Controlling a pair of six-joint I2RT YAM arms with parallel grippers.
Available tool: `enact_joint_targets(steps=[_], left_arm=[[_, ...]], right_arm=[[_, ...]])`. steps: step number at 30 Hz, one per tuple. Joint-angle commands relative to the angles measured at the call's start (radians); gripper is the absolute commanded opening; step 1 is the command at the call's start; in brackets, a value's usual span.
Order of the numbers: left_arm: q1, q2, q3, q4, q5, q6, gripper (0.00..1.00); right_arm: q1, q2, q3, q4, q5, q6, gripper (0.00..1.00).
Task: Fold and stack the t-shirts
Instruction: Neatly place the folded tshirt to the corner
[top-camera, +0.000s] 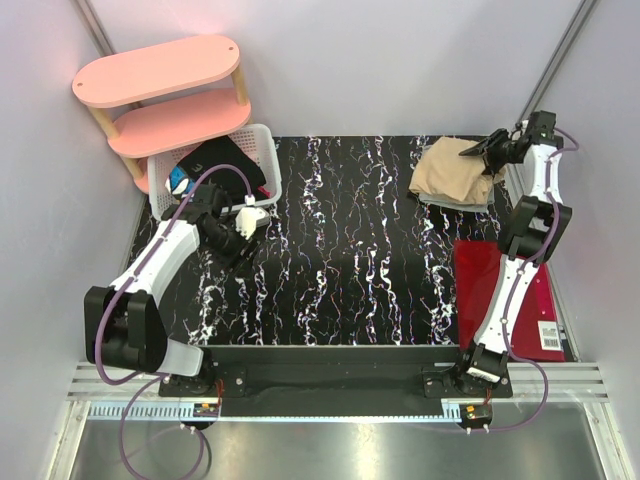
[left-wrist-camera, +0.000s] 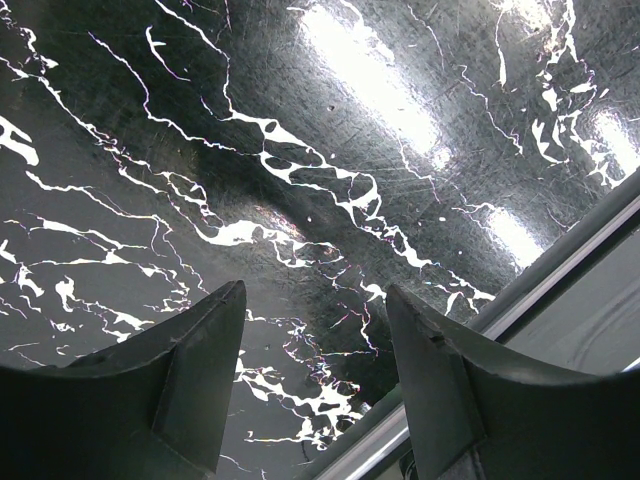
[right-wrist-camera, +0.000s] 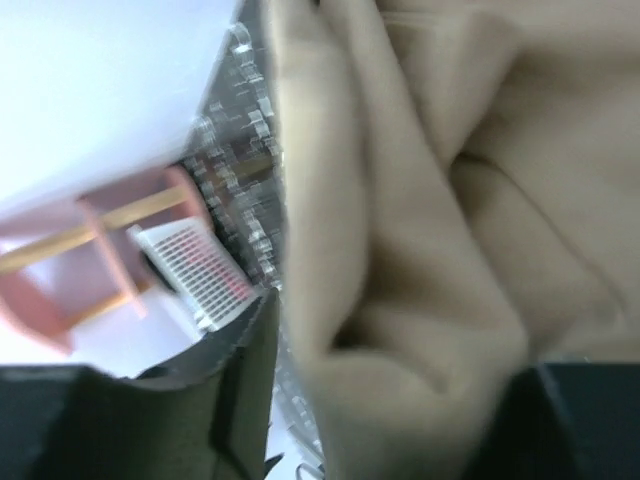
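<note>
Your right pincer (top-camera: 484, 150) is reaching to the far right corner of the bench (top-camera: 350, 250). In its wrist view the two fingers (right-wrist-camera: 238, 395) are standing wide apart, with a thick fold of the tan t-shirt (top-camera: 450, 172) bulging up between them (the cloth is filling the gap, yet nothing is being pinched flat). That shirt is lying in a loosely folded heap at the far right of the bench, just beside the pincer. A thin strip of the grey t-shirt (top-camera: 470, 206) is peeking out along the heap's near edge, so the tan one is sitting on top of it.

Nearer to you on the same side, the red folder (top-camera: 480, 285) is lying flat, apart from the shirts and partly hidden by the right arm.

Across the bench, your left pincer (left-wrist-camera: 315, 365) is hovering over bare black marble with its jaws parted and holding nothing. From above, it is sitting just beside the near edge of the white basket (top-camera: 265, 150), which is holding dark clothes (top-camera: 220, 160). The pink shelf (top-camera: 160, 70) is standing behind the basket in the far left corner.
</note>
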Motion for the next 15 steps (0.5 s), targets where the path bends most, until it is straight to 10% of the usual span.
enact_joint_targets(steps=[1, 9, 15], left_arm=[[0.005, -0.005, 0.015, 0.020, 0.029, 0.016, 0.63], [0.005, -0.006, 0.006, 0.022, 0.045, 0.012, 0.63], [0.005, -0.008, 0.008, 0.022, 0.034, 0.015, 0.63]], right_arm=[[-0.005, -0.068, 0.113, -0.196, 0.226, -0.096, 0.52], [-0.004, -0.129, 0.255, -0.327, 0.653, -0.137, 0.85], [-0.001, -0.196, 0.263, -0.352, 0.611, -0.110, 0.83]])
